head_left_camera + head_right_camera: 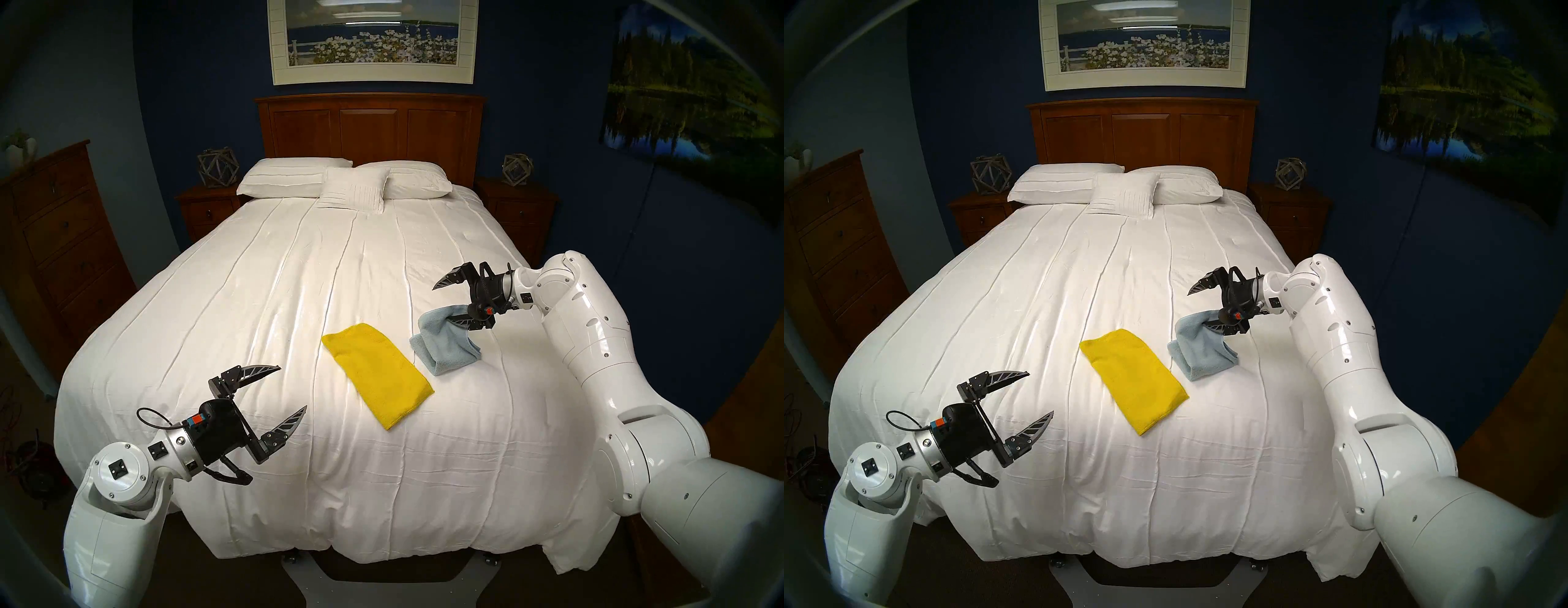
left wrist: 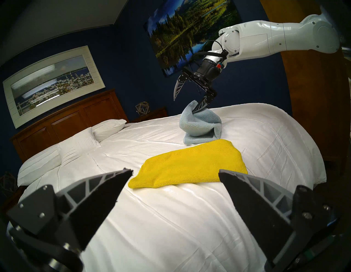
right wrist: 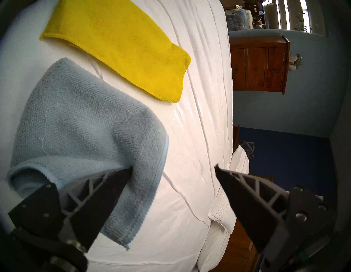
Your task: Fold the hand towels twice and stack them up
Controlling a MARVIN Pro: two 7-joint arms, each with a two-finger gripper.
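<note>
Two hand towels lie on the white bedspread [image 1: 297, 297], towards its near right. Yellow towel [image 1: 377, 375]: flat, a long folded rectangle, one fold judged done. Blue towel [image 1: 445, 346]: just right of the yellow, bunched, partly raised. Right gripper [image 1: 443, 303]: fingers spread wide, nothing pinched; the lower finger [image 3: 106, 190] rests against the blue cloth, uncovered, the upper finger clear. Left gripper [image 1: 290, 388]: fingers spread, empty, hovering near left of the yellow towel. Step in hand, judged: folding the blue towel. Next move calls for moving the finger away without dragging the cloth open, flattening, then stacking. No brand, label or legible writing seen
</note>
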